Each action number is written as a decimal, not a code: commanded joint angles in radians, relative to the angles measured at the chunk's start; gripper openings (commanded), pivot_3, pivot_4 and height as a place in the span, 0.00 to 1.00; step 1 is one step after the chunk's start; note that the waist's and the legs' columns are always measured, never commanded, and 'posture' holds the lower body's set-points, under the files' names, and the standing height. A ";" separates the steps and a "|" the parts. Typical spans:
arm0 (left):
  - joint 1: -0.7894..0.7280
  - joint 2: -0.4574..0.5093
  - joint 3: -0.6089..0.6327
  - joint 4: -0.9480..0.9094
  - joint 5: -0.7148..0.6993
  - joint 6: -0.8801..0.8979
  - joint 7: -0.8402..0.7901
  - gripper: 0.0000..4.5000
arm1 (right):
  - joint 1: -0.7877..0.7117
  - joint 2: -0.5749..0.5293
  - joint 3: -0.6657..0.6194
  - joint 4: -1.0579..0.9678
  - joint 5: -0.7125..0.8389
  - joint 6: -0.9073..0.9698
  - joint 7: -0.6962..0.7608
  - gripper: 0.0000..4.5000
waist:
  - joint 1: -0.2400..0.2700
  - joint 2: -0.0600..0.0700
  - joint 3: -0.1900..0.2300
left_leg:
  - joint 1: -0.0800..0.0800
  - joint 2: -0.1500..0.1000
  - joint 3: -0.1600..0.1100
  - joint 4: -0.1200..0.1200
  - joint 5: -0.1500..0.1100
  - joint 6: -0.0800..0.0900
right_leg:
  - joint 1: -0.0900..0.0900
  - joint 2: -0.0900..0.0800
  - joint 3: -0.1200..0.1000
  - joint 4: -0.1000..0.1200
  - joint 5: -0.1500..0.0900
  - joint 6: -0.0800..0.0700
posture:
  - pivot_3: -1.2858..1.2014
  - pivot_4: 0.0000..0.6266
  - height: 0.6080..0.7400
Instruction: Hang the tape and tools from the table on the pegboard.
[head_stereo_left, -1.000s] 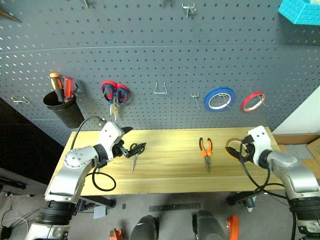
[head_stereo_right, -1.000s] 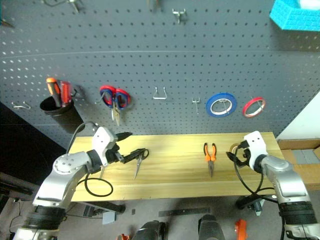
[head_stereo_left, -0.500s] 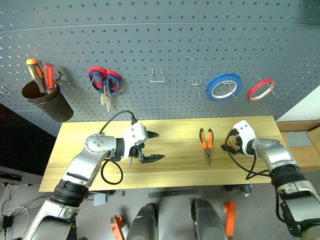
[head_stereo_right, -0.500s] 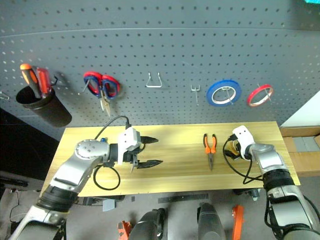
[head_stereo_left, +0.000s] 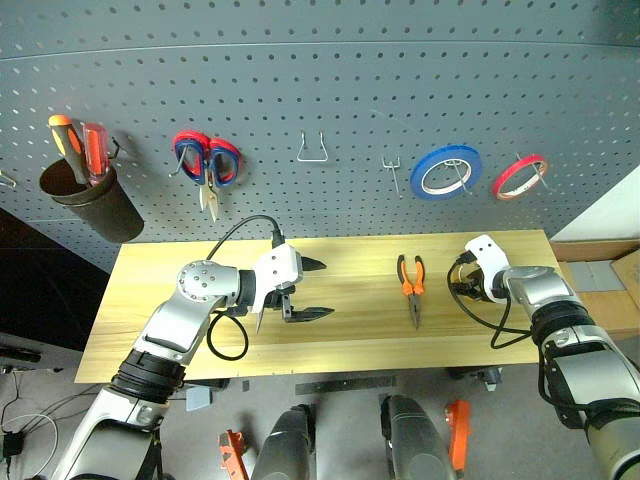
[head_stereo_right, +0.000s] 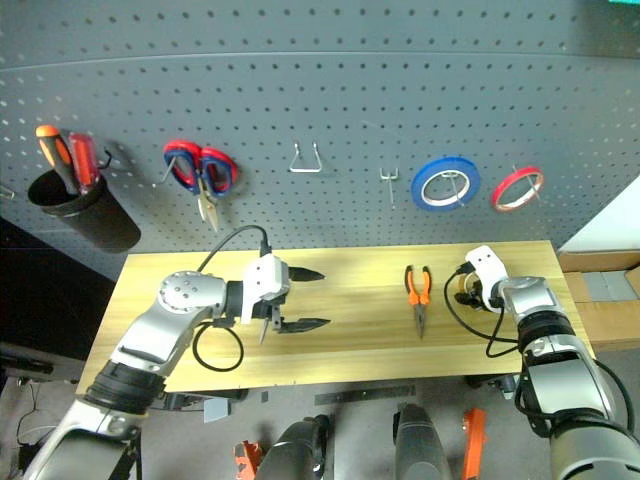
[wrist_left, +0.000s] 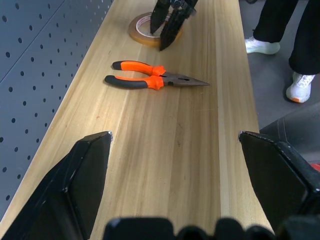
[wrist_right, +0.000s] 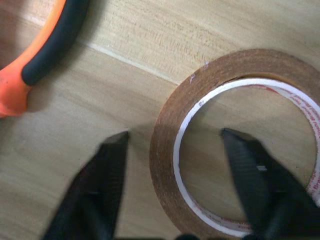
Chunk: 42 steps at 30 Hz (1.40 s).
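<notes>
A light wooden table (head_stereo_left: 350, 345) stands below a pegboard (head_stereo_left: 320, 100). The yellow tape (wrist_left: 145, 36) lies flat at the table's 3 o'clock end. The right gripper (wrist_right: 175, 190) straddles its rim, one finger inside the ring, one outside, not yet clamped. Orange-handled pliers (head_stereo_left: 411, 290) lie just beside it, toward centre. The left gripper (head_stereo_left: 312, 290) hovers at 9 o'clock, fingers wide apart, empty. A blue roll (head_stereo_left: 444, 172) and a red roll (head_stereo_left: 519, 176) hang above at 1 o'clock.
</notes>
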 joint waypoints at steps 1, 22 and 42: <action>0.000 -0.007 0.017 -0.023 -0.007 -0.022 0.004 0.97 | 0.027 0.023 0.008 0.064 -0.020 0.012 0.013 0.34 | 0.000 -0.002 -0.001 | 0.000 0.000 0.000 0.000 0.000 0.000 | 0.000 0.000 0.000 0.000 0.000 0.000 | 0.48 0.45 1.00; 0.025 -0.010 0.080 -0.027 -0.052 -0.005 0.012 0.97 | 0.650 -0.021 -0.127 -1.484 -0.004 0.421 -0.177 0.02 | -0.028 0.000 0.000 | -0.002 0.001 0.004 0.001 -0.001 0.002 | -0.005 -0.001 0.002 0.005 0.000 0.000 | 0.43 0.47 1.00; 0.062 -0.042 0.256 -0.105 -0.161 0.113 0.168 0.97 | 0.365 0.169 0.270 -1.636 -0.226 0.324 -0.406 0.02 | -0.025 -0.001 0.000 | -0.002 0.001 0.001 0.003 0.000 0.001 | -0.005 0.000 0.002 0.004 0.000 0.000 | 0.45 0.45 1.00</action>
